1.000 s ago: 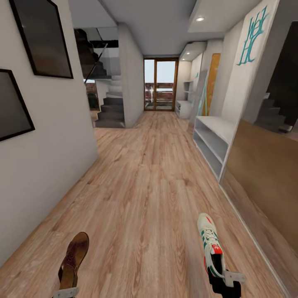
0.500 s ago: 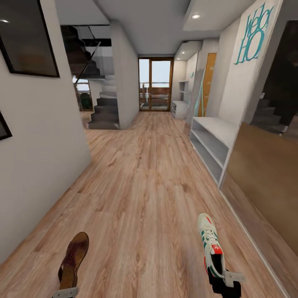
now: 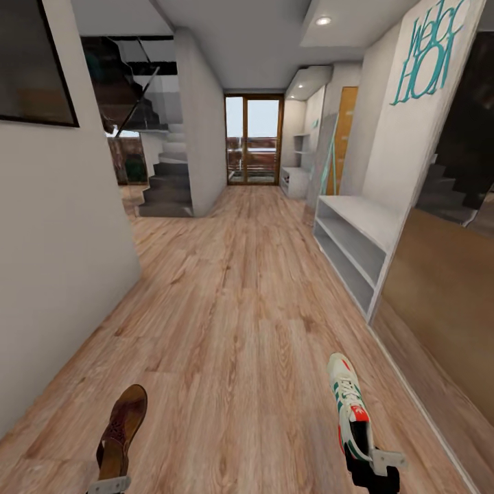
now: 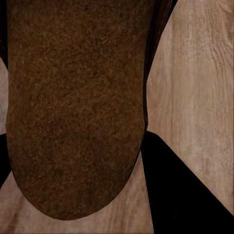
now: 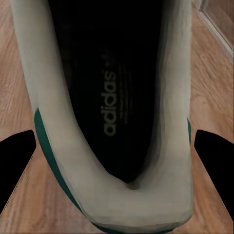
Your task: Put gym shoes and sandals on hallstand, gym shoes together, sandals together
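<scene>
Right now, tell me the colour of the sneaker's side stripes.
Teal-green stripes on the gym shoe, clearest in the head view.

Grainy matt brown leather sandal (image 4: 73,107), smooth cream sneaker (image 5: 109,97), wood-grain plank floor (image 3: 233,329).

A white shoe rack (image 3: 357,237) stood along the right wall under teal lettering (image 3: 429,55). A dark staircase (image 3: 165,185) rose on the left — glazed wooden doors (image 3: 253,139) closed the corridor's far end.
</scene>
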You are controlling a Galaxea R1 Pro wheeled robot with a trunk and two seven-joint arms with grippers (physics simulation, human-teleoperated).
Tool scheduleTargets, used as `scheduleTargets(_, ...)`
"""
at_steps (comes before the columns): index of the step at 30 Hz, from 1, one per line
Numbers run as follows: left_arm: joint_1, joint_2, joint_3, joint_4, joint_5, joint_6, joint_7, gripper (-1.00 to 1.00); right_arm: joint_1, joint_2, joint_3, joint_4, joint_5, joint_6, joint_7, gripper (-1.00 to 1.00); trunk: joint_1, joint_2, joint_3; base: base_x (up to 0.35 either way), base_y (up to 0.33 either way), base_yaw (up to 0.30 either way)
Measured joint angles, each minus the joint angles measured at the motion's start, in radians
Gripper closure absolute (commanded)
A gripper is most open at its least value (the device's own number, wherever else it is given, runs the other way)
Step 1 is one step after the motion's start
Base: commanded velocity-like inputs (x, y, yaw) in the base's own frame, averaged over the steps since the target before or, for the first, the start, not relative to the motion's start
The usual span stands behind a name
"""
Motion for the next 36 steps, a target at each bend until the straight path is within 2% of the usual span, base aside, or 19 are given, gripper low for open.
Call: scheduleTargets(36, 0.0, 0.0, 0.0, 0.0, -0.001, -0.001, 0.0, 1.0, 0.0, 0.001, 0.0, 0.0, 0.0, 0.0, 0.001, 1.0, 0.0, 0.0, 0.0, 0.338, 0.0, 0.0)
